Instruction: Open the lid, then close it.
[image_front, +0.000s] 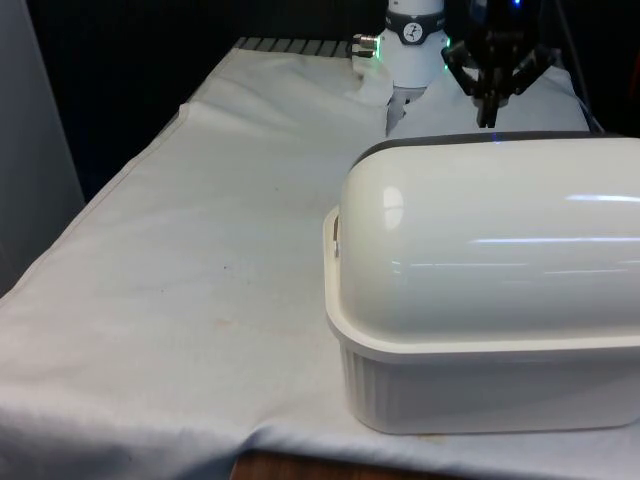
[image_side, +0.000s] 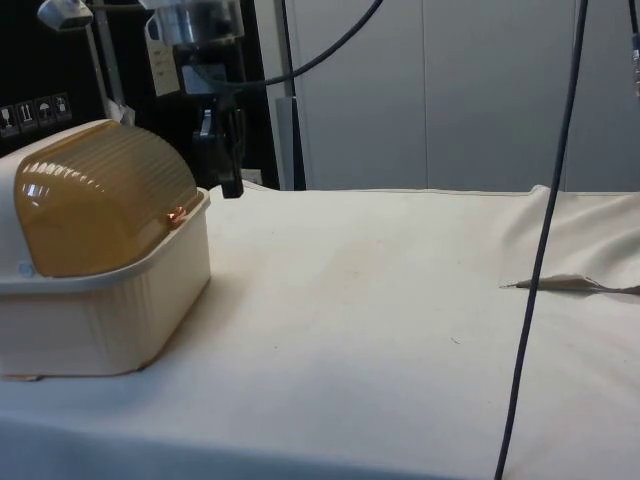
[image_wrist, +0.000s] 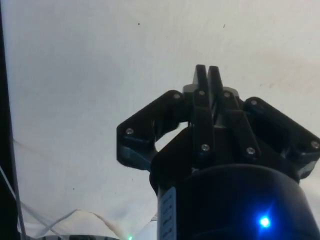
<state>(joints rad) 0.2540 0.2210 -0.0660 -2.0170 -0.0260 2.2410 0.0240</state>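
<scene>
1. Bread box (image_front: 490, 300) sits at the table's (image_front: 180, 300) near end, on the front view's right, long axis across the table, back to the front camera.
2. Its domed lid (image_side: 100, 195) is down, shut.
3. Black gripper (image_side: 228, 165) hangs just beyond the box, fingers (image_wrist: 202, 85) pointing down, pressed together, holding nothing.
</scene>
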